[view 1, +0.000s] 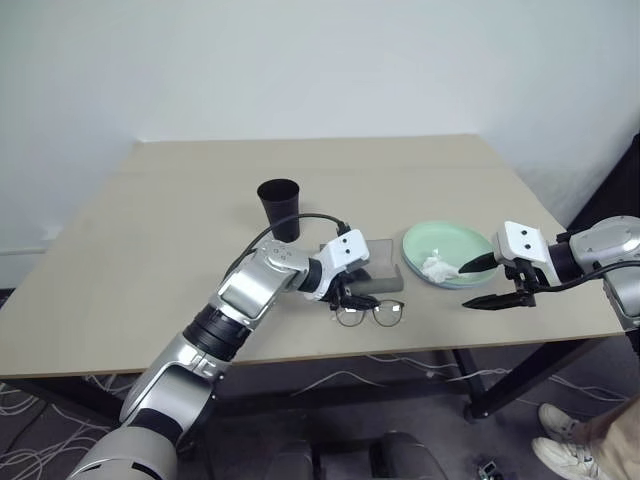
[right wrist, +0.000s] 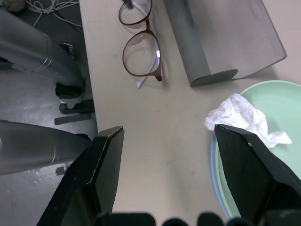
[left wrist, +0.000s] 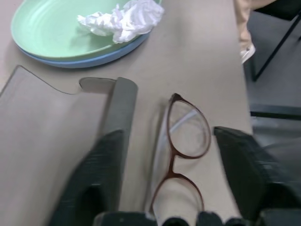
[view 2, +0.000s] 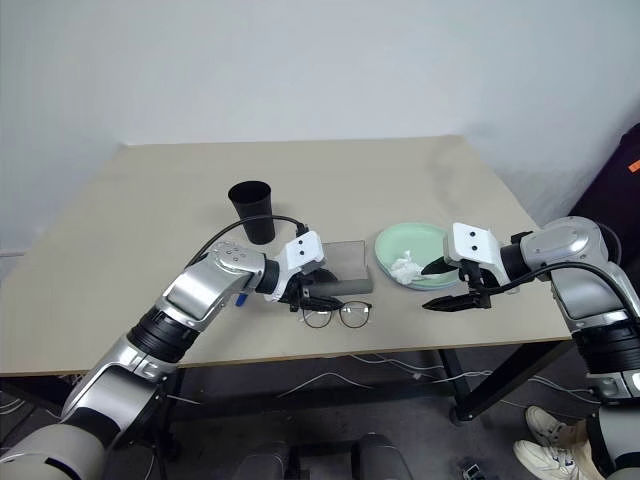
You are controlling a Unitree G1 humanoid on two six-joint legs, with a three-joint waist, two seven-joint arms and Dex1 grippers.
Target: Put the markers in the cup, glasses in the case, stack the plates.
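Observation:
The dark-framed glasses point(left wrist: 181, 141) lie folded on the table near its front edge, just in front of the grey case point(view 1: 385, 265). My left gripper point(view 1: 347, 298) is open and hovers low over them, one finger by the case's edge and the other beyond the frame. The mint green plate point(view 1: 447, 250) rests on the light blue plate point(left wrist: 94, 59), to the right of the case. My right gripper point(right wrist: 169, 132) is open above the table beside these plates, holding nothing. The black cup point(view 1: 279, 205) stands upright behind the left arm. A small blue tip point(view 2: 241, 297), perhaps a marker's cap, peeks from behind my left forearm.
A crumpled white tissue point(view 1: 438, 267) lies in the green plate. The front edge of the table point(view 1: 300, 355) runs close to the glasses. Cables point(view 1: 330, 380) trail on the floor under the table, and a person's shoes point(view 1: 570, 450) show at the lower right.

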